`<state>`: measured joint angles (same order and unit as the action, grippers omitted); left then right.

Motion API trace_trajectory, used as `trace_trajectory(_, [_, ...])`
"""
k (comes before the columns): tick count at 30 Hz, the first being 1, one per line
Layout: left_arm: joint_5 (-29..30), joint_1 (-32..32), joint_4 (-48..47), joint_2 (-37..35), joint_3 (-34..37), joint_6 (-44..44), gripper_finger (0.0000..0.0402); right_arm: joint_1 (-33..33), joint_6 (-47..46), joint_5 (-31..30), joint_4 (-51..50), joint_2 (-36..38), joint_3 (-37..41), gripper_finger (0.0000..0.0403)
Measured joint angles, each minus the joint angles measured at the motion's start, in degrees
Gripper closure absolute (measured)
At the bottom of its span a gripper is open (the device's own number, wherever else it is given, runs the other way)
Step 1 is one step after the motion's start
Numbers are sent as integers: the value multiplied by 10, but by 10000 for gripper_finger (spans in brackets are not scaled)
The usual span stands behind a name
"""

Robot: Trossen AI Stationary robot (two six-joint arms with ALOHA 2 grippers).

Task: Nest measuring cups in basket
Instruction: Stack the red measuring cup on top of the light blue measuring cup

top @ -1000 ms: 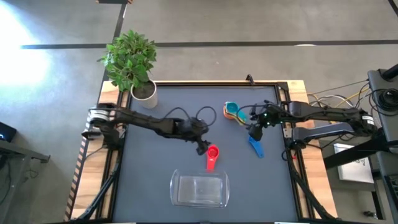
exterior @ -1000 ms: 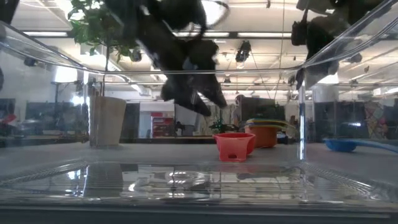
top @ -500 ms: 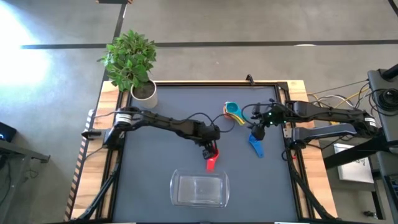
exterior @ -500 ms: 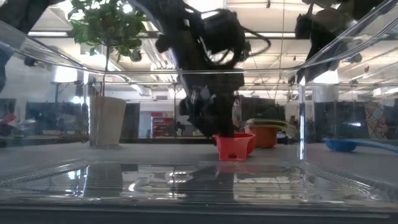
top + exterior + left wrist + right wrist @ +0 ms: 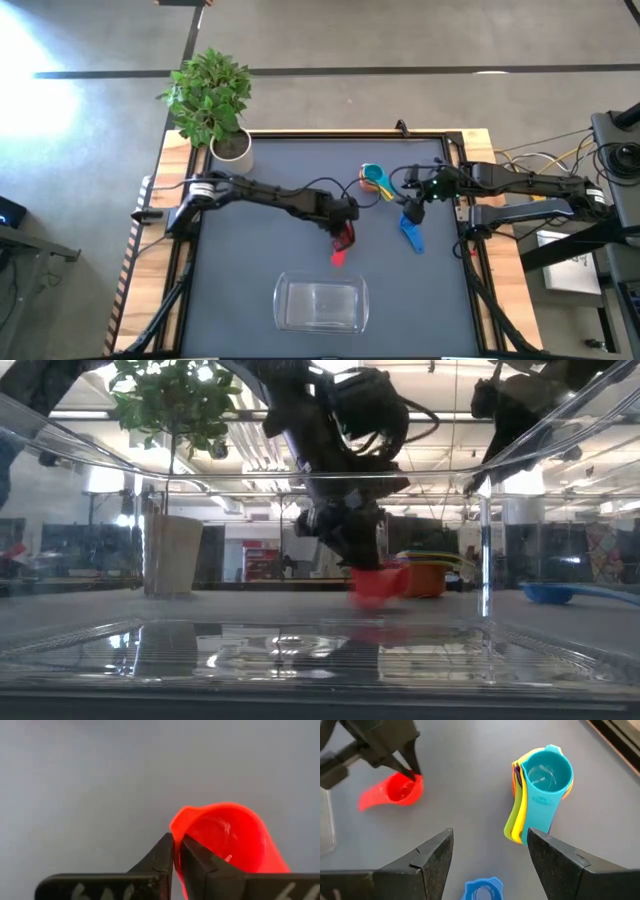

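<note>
Red plastic, the small measuring cup (image 5: 342, 240) with its flat handle, is now pinched by its rim in the left gripper (image 5: 345, 228), just behind the clear rectangular plastic basket (image 5: 320, 304) as the overhead camera sees it. A second ago that gripper hung spread above and beside the cup; half a second ago it had dropped onto the bowl; now its fingers (image 5: 165, 857) are pressed together on the thin wall. The cup has also tipped: the table-height view shows it (image 5: 378, 584) tilted, seemingly off the mat, where it stood flat before. That suggests the pick is made and the carry to the empty basket can begin.

The right gripper (image 5: 414, 208) hovers farther behind the basket, off toward the right arm's side, jaws spread and holding nothing, barely changed. Near it lie the blue plastic cup (image 5: 411, 234) and a nested stack topped by the teal cup (image 5: 373, 178).

The left wrist camera shows the rim caught between the fingertips (image 5: 192, 856). The right wrist camera alone reveals the stack's layers: green, yellow and orange edges under the teal cup (image 5: 546, 776), with a dark sliver, perhaps purple.
</note>
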<state>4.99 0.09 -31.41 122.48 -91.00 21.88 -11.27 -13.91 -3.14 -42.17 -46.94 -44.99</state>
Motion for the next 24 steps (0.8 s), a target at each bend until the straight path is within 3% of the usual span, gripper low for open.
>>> trace_trajectory(4, [82,0,1,-15,-2,19,399,0,5,-2,23,0,0,163])
trace_trajectory(9, [243,0,5,-55,-2,67,400,0,27,-27,91,-4,5,163])
trace_trajectory(12, [303,2,11,-77,-2,89,400,0,48,-31,135,-11,9,161])
trace_trajectory(24, [374,31,64,-117,-2,138,401,0,103,-45,274,-100,26,154])
